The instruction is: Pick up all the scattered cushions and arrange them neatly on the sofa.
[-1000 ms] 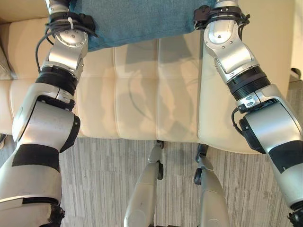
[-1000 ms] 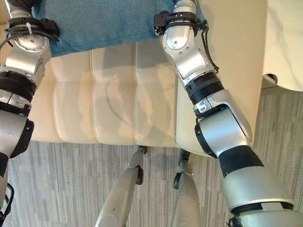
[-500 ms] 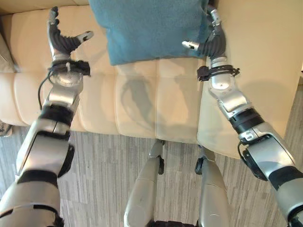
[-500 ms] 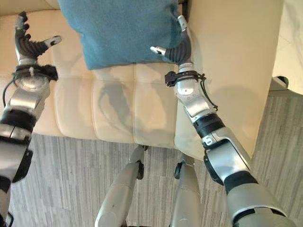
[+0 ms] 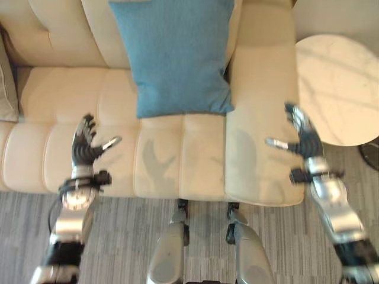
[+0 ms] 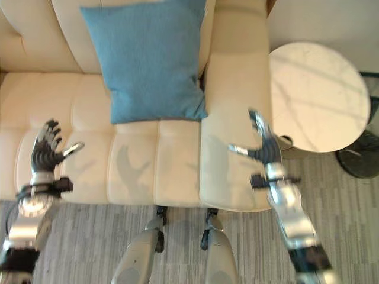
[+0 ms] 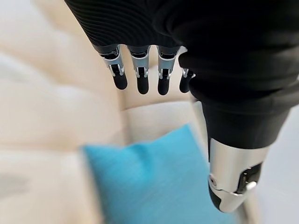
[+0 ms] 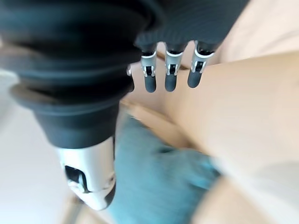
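A blue cushion (image 5: 177,56) leans upright against the backrest of the cream sofa (image 5: 53,35), its lower edge resting on the seat beside the right armrest (image 5: 257,124). My left hand (image 5: 84,145) hovers open over the seat, well to the left of the cushion and nearer the front edge. Over the armrest, right of the cushion, my right hand (image 5: 301,137) is open with its thumb spread. Neither hand touches the cushion. The left wrist view shows straight fingers (image 7: 140,77) with the blue cushion (image 7: 154,182) beyond them; the right wrist view shows the same cushion (image 8: 159,182) past my right fingers (image 8: 170,74).
A round white marble side table (image 5: 336,89) stands right of the armrest. A grey cushion edge (image 5: 6,77) shows at the sofa's far left. Grey striped flooring (image 5: 118,236) runs along the front of the sofa.
Both hands have let go of the blue cushion and pulled back toward the sofa's front edge. The cushion stays against the backrest. The camera has drawn back, showing more sofa and the side table.
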You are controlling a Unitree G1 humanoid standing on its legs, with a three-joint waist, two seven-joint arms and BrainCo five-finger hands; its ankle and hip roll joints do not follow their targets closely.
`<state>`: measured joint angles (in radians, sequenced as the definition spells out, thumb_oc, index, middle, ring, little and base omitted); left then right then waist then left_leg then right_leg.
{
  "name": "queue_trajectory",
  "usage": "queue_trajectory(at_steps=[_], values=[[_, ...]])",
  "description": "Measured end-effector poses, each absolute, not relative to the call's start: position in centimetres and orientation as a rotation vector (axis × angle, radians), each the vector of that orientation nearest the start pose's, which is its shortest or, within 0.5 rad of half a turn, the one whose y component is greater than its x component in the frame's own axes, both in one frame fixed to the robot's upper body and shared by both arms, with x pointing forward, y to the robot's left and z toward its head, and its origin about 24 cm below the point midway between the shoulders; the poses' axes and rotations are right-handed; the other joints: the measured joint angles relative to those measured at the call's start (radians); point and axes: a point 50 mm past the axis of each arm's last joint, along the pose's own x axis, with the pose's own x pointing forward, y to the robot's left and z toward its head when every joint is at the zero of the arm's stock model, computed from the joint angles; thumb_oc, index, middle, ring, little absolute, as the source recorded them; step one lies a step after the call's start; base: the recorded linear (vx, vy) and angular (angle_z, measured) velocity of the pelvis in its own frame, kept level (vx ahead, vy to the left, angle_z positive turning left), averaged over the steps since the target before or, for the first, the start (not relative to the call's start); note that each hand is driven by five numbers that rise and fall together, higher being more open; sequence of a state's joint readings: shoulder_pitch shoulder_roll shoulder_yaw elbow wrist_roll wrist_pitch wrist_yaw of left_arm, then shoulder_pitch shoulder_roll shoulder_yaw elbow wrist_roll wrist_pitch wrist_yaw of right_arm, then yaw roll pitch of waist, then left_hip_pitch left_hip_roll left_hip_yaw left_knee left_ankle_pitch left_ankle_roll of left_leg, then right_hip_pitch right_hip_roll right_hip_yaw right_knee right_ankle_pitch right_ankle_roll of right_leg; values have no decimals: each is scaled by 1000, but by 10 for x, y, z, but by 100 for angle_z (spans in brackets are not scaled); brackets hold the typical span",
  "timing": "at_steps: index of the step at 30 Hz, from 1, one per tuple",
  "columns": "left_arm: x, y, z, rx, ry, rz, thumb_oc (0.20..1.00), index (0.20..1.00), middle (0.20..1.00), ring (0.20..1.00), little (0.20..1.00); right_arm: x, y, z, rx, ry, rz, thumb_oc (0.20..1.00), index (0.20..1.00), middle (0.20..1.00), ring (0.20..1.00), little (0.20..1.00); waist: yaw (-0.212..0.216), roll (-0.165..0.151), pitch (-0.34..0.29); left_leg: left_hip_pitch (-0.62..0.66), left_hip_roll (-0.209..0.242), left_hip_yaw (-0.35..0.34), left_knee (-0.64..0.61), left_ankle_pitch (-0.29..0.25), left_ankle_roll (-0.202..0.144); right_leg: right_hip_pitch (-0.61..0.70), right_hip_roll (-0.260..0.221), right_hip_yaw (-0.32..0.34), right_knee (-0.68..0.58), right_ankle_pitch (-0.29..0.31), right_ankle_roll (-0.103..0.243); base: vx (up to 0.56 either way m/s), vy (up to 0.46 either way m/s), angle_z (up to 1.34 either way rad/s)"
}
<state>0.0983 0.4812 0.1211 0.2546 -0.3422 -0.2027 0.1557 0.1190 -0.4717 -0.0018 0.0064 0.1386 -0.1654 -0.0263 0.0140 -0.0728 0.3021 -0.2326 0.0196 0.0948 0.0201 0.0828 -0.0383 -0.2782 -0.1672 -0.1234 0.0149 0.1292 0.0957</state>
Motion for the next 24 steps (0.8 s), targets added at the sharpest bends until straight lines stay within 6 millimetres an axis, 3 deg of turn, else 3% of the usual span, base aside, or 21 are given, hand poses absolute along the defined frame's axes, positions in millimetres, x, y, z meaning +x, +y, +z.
queue_trajectory(at_steps=[2,3,4,6,7,8,9,11,13,14,15,16,17,18,19,20,21,22,23,24], values=[[175,305,-25,159,334,381,1000,1000,1000,1000,1000,202,-250,12,-322,164,-7,1000,1000,1000,1000,1000,-29,-8,-68,35,0,35,-14,-11,17,32,-3,22,-38,1,16,-126,111,-61],[165,305,-37,153,395,385,1000,1000,1000,1000,1000,196,-251,-2,-308,227,-6,1000,1000,1000,1000,1000,-39,-14,-75,57,-8,53,-27,-5,18,41,0,25,-44,6,21,-133,67,-68],[154,302,-53,134,482,382,1000,1000,1000,1000,1000,188,-252,-22,-289,325,-11,1000,1000,1000,1000,1000,-47,-24,-85,93,-7,89,-39,-5,22,57,-12,43,-47,32,60,-169,12,-60],[142,291,-68,114,553,346,1000,1000,1000,1000,1000,168,-252,-44,-290,442,-6,1000,1000,1000,1000,1000,-66,-27,-97,112,-14,112,-43,-10,40,71,-29,36,-56,31,74,-310,39,-44],[143,282,-71,116,564,302,1000,1000,1000,1000,1000,157,-253,-59,-299,518,-1,1000,1000,1000,1000,1000,-73,-12,-97,110,1,115,-44,3,70,70,-28,11,-36,3,101,-317,52,-14],[145,278,-74,122,572,279,1000,1000,1000,1000,1000,153,-254,-67,-302,558,0,1000,1000,1000,1000,1000,-77,9,-91,106,26,119,-44,15,86,47,-17,10,54,-35,94,-310,18,9],[147,271,-80,121,595,249,1000,1000,1000,1000,1000,145,-255,-81,-309,639,4,1000,1000,1000,1000,1000,-77,41,-93,109,62,108,-45,27,82,-1,10,13,257,-99,84,-284,-13,16],[143,274,-85,160,633,228,1000,1000,1000,1000,1000,137,-250,-91,-326,690,30,1000,1000,1000,1000,1000,-60,63,-90,116,104,93,-43,50,65,-13,50,59,555,-222,112,-214,-50,14],[140,277,-85,176,648,230,1000,1000,1000,1000,1000,136,-250,-93,-338,695,32,1000,1000,1000,1000,1000,-53,62,-102,97,121,69,-44,64,55,35,79,75,619,-260,128,-290,-139,20],[140,281,-84,204,651,228,1000,1000,1000,1000,1000,142,-252,-91,-352,681,23,1000,1000,1000,1000,1000,-40,35,-112,75,117,51,-42,103,21,100,94,82,528,-321,103,-390,-188,12],[141,279,-85,213,650,221,1000,1000,1000,1000,1000,145,-255,-89,-362,669,13,1000,1000,1000,1000,1000,-31,38,-111,70,120,46,-48,122,0,139,106,75,445,-352,50,-306,-166,1],[143,274,-86,208,646,212,1000,1000,1000,1000,1000,154,-260,-85,-380,648,-1,1000,1000,1000,1000,1000,-26,50,-112,56,141,42,-66,157,-23,172,139,66,333,-364,-48,-155,-89,3],[143,267,-91,181,658,214,1000,1000,1000,1000,1000,159,-265,-82,-399,641,-17,1000,1000,1000,1000,1000,-24,99,-109,38,178,26,-70,179,-36,178,186,56,302,-348,-61,-482,-183,2],[145,261,-94,165,663,209,1000,1000,1000,1000,1000,158,-266,-82,-403,644,-25,1000,1000,1000,1000,1000,-23,104,-109,19,194,22,-58,103,-59,166,196,60,284,-346,-104,-394,-121,8],[142,261,-95,165,672,211,1000,1000,1000,1000,1000,157,-264,-84,-399,648,-20,1000,1000,1000,1000,1000,-16,99,-111,10,179,25,-35,52,-73,157,198,63,285,-336,-115,-559,-118,-10],[139,260,-96,159,671,215,1000,1000,1000,1000,1000,152,-269,-83,-415,655,-19,1000,1000,1000,1000,1000,0,99,-136,-23,167,19,13,70,-135,119,213,101,280,-299,-136,-307,-1,-25],[139,259,-95,158,668,217,1000,1000,1000,1000,1000,153,-274,-82,-429,661,-27,1000,1000,1000,1000,1000,6,110,-137,-26,156,3,17,69,-129,112,219,97,271,-295,-132,-454,14,-26],[138,264,-95,171,678,225,1000,1000,1000,1000,1000,155,-275,-82,-435,660,-42,1000,1000,1000,1000,1000,2,101,-130,-34,120,-50,22,62,-120,91,205,85,269,-241,-146,-437,16,-6],[140,266,-93,177,669,225,1000,1000,1000,1000,1000,153,-275,-82,-444,670,-38,1000,1000,1000,1000,1000,-12,77,-130,-55,79,-84,78,84,-116,74,183,77,269,-239,-149,-355,26,19],[143,266,-92,181,660,224,1000,1000,1000,1000,1000,153,-276,-83,-445,672,-39,1000,1000,1000,1000,1000,-18,61,-129,-59,61,-80,78,52,-89,71,170,71,260,-235,-148,-248,22,29]])
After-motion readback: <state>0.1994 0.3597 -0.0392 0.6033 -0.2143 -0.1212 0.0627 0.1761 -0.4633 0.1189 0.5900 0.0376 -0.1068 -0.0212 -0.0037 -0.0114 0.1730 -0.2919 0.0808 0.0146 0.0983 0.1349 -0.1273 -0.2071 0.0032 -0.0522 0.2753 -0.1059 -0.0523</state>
